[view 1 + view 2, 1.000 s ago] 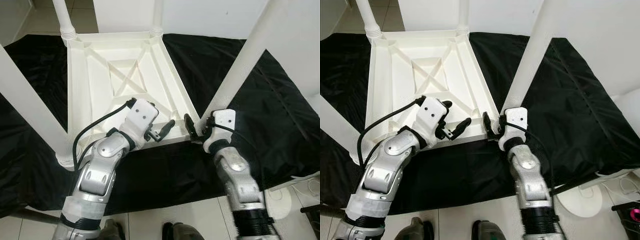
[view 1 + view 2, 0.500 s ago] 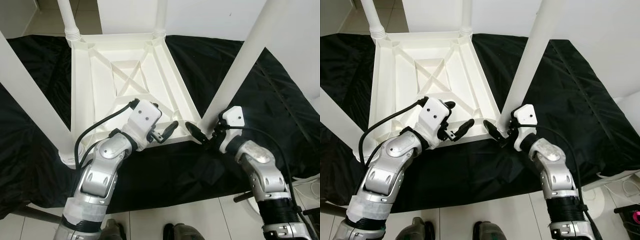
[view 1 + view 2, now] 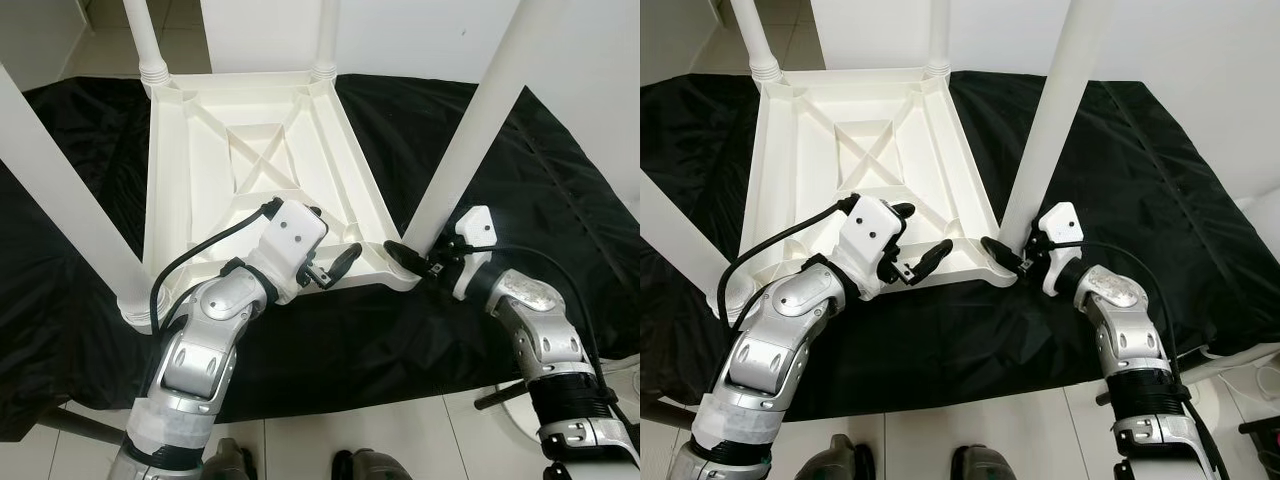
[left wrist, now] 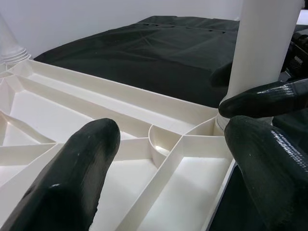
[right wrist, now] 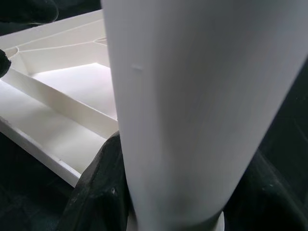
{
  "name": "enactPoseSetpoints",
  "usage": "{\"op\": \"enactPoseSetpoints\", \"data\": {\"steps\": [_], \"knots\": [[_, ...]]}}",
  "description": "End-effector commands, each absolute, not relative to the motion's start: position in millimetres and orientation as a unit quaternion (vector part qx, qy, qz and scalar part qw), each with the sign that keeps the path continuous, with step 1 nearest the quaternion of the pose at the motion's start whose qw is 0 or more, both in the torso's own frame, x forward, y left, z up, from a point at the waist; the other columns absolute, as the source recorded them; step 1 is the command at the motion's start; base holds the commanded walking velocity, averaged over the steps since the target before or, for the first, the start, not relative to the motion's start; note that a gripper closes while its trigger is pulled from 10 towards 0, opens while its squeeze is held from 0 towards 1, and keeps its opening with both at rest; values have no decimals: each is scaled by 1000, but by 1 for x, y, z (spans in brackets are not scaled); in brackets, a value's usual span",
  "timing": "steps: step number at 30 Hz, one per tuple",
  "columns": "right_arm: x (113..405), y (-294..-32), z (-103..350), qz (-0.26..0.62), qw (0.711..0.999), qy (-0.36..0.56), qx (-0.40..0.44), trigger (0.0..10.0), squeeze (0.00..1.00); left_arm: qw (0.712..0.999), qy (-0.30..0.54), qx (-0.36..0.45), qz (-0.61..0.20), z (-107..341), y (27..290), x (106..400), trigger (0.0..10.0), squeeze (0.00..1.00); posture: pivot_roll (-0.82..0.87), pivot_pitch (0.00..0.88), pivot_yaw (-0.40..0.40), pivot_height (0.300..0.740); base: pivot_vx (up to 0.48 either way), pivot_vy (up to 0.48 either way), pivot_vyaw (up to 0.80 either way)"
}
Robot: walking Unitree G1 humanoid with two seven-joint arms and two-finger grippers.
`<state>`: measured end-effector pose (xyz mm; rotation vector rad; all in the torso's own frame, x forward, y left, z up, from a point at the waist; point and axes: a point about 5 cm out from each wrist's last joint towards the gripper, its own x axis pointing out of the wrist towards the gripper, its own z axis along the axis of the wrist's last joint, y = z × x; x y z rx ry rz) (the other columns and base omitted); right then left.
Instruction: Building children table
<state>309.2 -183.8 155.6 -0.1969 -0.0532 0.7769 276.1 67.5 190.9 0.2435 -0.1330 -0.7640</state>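
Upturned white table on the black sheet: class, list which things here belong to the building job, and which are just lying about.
Part of the job:
- upturned table top
- near right leg, with the right gripper around its base
- the other legs
- left gripper, open over the frame

Just lying about:
- black sheet
- white round base on the floor

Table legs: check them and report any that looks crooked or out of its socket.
Nothing stands out. The upturned white table lies on the black sheet with all four legs standing in its corner sockets. The right gripper clasps the near right leg at its base.
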Motion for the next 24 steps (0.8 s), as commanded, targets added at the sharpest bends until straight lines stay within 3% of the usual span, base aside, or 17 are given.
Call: {"op": "enactPoseSetpoints", "data": {"steps": [1,2,24], "knots": [[304,-181,147,394,914,-16,-94,2431,0,919,-68,117,-369,193,64,276,10000,0,-34,76,3,740,0,0,0],[303,-181,146,387,917,-18,-91,10000,0,919,-68,118,-370,193,65,277,10000,0,-38,70,3,740,0,0,0],[294,-169,144,220,974,-43,-33,10000,0,910,-71,118,-391,191,56,284,10000,0,-114,28,21,740,0,0,0]]}}
